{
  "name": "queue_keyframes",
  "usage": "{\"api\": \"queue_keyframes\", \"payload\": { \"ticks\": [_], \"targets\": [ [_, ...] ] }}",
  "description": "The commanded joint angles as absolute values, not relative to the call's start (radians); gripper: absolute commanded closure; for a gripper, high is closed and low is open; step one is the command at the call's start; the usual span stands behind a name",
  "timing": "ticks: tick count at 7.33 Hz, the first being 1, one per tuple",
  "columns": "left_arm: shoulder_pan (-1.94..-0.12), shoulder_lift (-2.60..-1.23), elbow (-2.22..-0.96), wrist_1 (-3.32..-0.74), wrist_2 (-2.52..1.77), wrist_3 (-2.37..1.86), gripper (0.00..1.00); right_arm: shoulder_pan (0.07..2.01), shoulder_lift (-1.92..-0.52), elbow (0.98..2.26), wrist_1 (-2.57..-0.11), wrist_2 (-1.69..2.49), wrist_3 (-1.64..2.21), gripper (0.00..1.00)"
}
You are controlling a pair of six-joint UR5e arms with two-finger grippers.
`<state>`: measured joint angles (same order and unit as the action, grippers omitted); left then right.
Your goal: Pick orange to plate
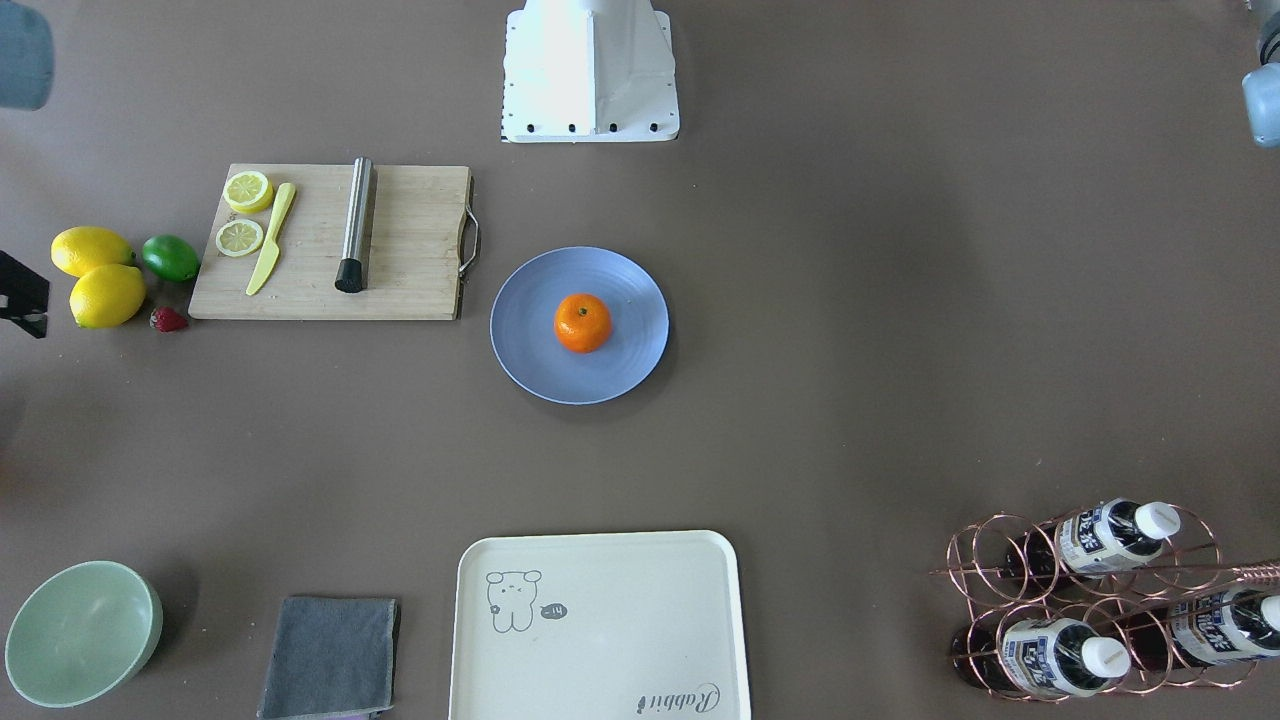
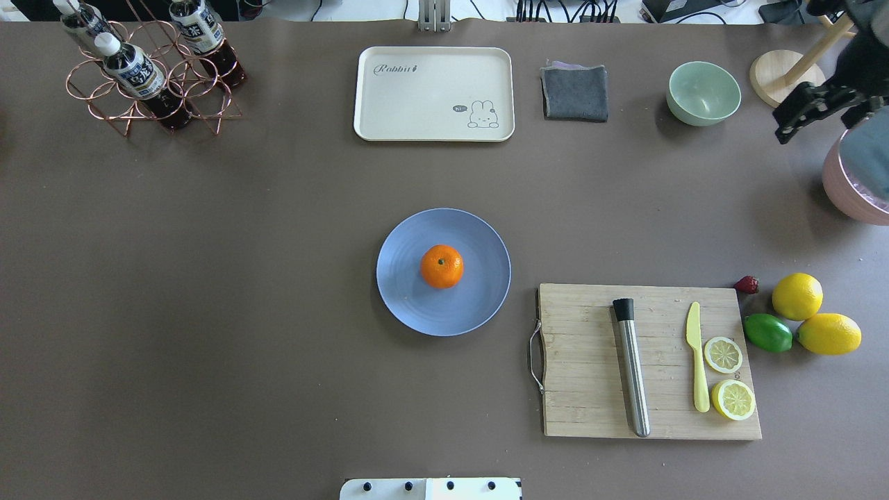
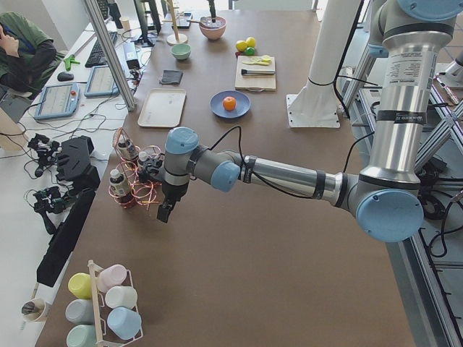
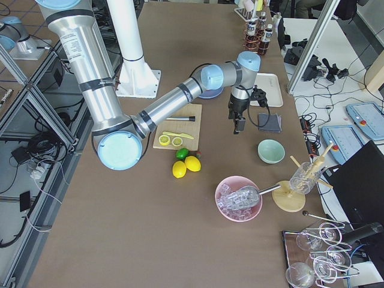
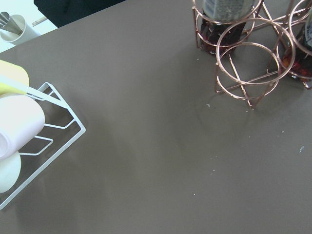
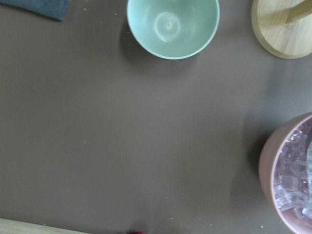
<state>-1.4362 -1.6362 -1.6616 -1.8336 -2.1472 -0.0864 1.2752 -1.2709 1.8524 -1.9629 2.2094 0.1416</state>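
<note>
The orange [image 2: 442, 266] rests near the middle of the periwinkle-blue plate [image 2: 417, 305] at the table's centre, also seen as the orange [image 1: 583, 322] on the plate [image 1: 530, 350] from the front. Nothing touches it. My right gripper [image 2: 816, 114] hangs far off at the table's right end, between the green bowl and the pink bowl, with its dark fingers spread and nothing between them. My left gripper [image 3: 165, 212] hovers beside the copper bottle rack at the other end. It shows only in the exterior left view, so I cannot tell whether it is open or shut.
A cutting board [image 2: 590, 389] with a steel muddler, yellow knife and lemon slices lies right of the plate. Two lemons [image 2: 797, 296], a lime [image 2: 767, 332] and a strawberry sit beyond it. A cream tray [image 2: 434, 94], grey cloth [image 2: 574, 92], green bowl [image 2: 703, 92] and bottle rack [image 2: 149, 76] line the far edge.
</note>
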Motion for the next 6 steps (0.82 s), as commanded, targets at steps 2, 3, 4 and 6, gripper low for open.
{"api": "queue_keyframes", "payload": {
  "ticks": [2, 3, 4, 6],
  "targets": [
    [-1.569, -1.559, -1.638, -1.824, -2.269, 0.055, 0.02, 1.434, -1.397, 1.749, -1.930, 2.229, -0.112, 0.00],
    [-1.587, -1.540, -1.635, -1.827, -2.330, 0.055, 0.02, 1.443, -1.448, 1.714, -1.852, 2.227, -0.113, 0.00],
    [-1.588, -1.525, -1.637, -1.832, -2.332, 0.055, 0.02, 1.459, -1.506, 1.642, -1.678, 2.224, -0.114, 0.00],
    [-1.589, -1.514, -1.637, -1.835, -2.329, 0.055, 0.02, 1.517, -1.497, 1.545, -1.582, 2.273, -0.112, 0.00]
  ]
}}
